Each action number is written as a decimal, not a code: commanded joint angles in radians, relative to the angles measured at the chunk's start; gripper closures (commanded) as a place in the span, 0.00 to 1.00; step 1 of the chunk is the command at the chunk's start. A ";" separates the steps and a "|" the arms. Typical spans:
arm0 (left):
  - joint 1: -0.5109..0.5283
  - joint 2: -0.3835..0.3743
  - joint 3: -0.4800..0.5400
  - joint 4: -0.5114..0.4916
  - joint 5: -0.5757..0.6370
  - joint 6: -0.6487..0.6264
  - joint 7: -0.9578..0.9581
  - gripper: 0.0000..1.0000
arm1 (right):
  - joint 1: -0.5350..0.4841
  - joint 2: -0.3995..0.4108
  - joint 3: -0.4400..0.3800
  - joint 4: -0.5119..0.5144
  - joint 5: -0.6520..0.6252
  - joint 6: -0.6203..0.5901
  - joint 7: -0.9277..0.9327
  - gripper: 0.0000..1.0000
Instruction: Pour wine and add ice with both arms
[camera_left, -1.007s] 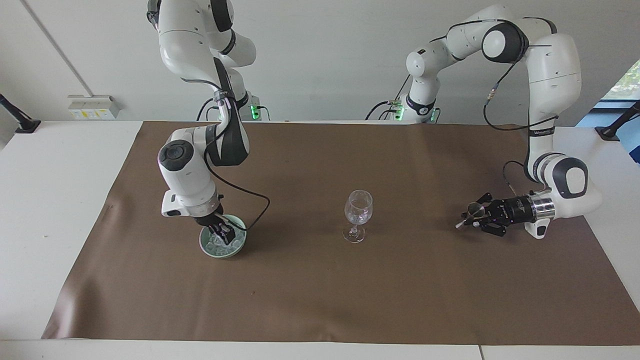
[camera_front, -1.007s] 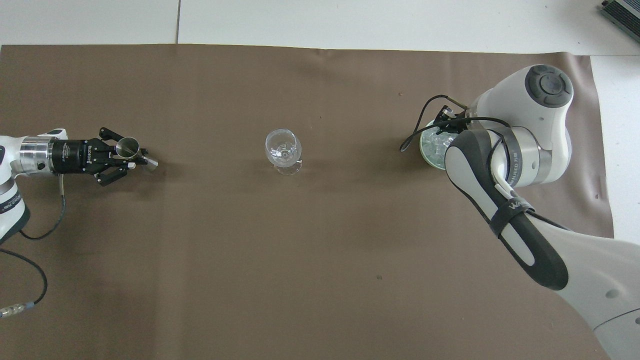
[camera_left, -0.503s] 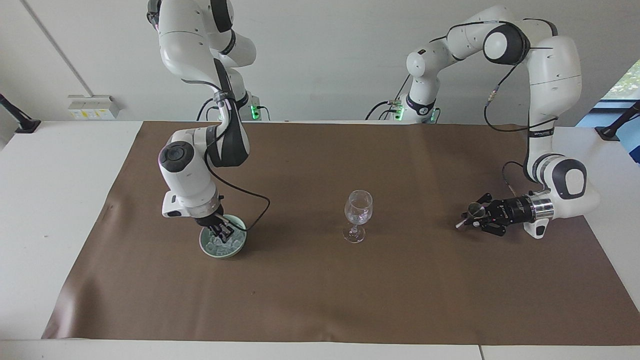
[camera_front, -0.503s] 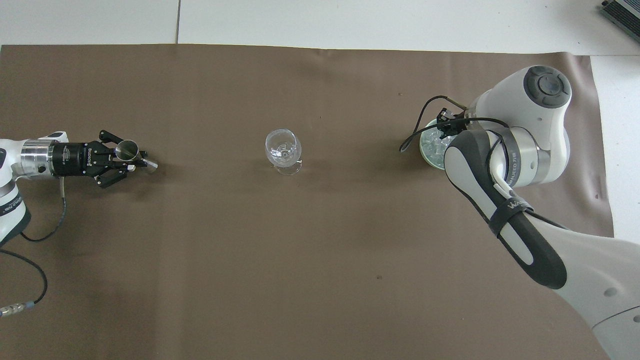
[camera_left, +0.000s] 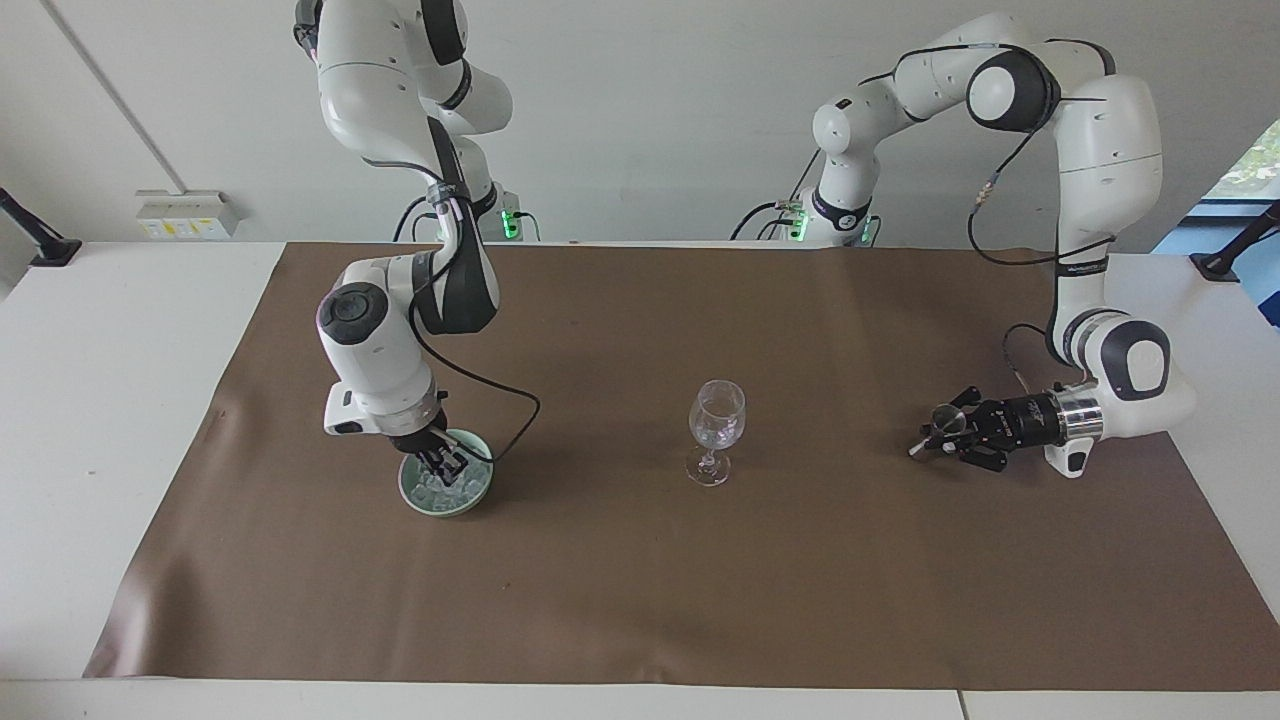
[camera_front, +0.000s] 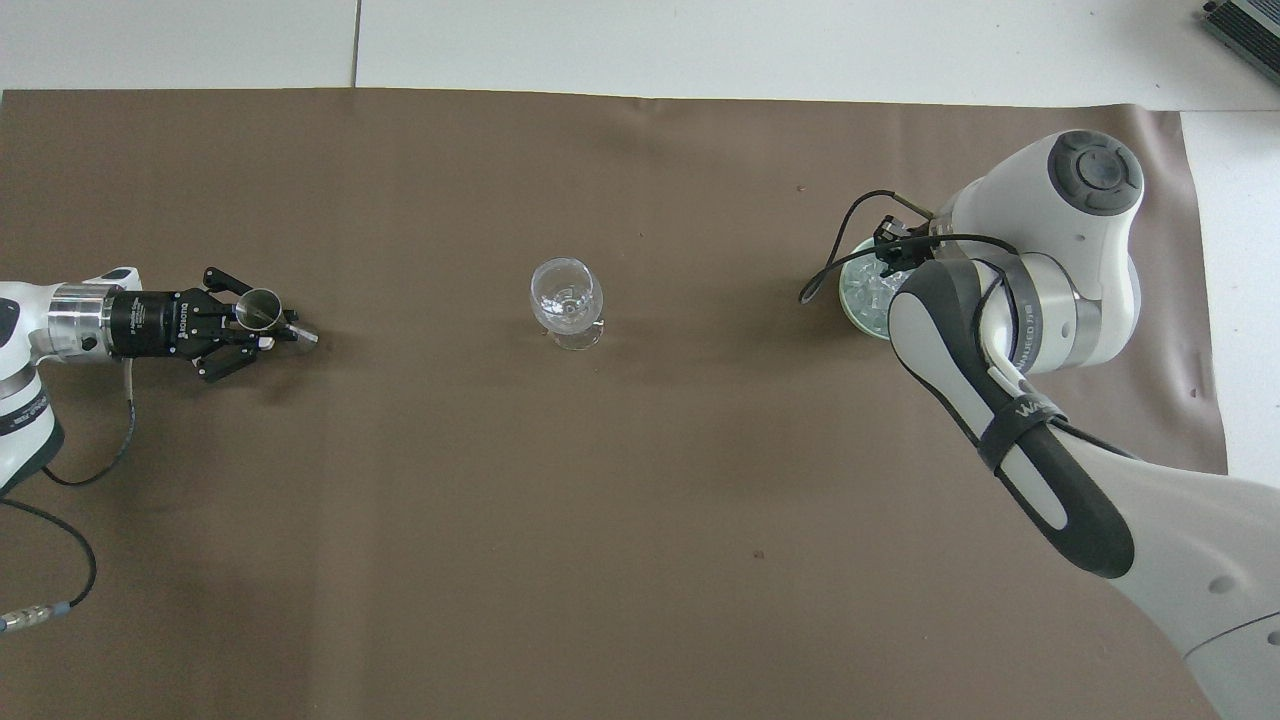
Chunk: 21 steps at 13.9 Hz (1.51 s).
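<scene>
Ice pick-up from bowl; jigger held ready.
Right gripper (camera_left: 447, 467) down in pale green round bowl (camera_left: 478, 494) near brown mat's right-arm edge, pinched shut on clear ice chunks (camera_left: 432, 493). Left gripper (camera_left: 935, 441) clamped on small steel jigger (camera_left: 946, 418) over left-arm edge. Clear stemmed wine glass (camera_left: 716, 425) mid-mat. Risk: slick chunk slipping out on lift; bowl dragged along.

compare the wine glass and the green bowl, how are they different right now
The wine glass is clear and stemmed, standing tall; the green bowl is low and opaque. The bowl holds a heap of ice, with the right tool down in it, shut; nothing is at the glass. Both stand upright on the brown mat.
</scene>
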<state>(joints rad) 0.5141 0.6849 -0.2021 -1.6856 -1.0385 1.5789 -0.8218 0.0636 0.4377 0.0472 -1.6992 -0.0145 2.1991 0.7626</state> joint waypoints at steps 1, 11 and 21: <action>0.015 0.004 -0.010 -0.002 0.012 -0.011 0.015 1.00 | 0.015 -0.014 0.003 0.030 -0.002 -0.004 0.004 1.00; 0.018 0.004 -0.010 0.001 0.014 -0.013 0.013 0.63 | 0.018 -0.094 0.296 0.190 -0.009 -0.029 -0.025 1.00; 0.015 -0.015 -0.011 0.023 0.097 -0.010 -0.002 0.16 | 0.090 -0.109 0.447 0.199 -0.101 0.026 -0.177 1.00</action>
<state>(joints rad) 0.5181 0.6844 -0.2041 -1.6678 -0.9636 1.5788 -0.8191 0.1514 0.3338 0.4725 -1.5012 -0.0958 2.1921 0.6111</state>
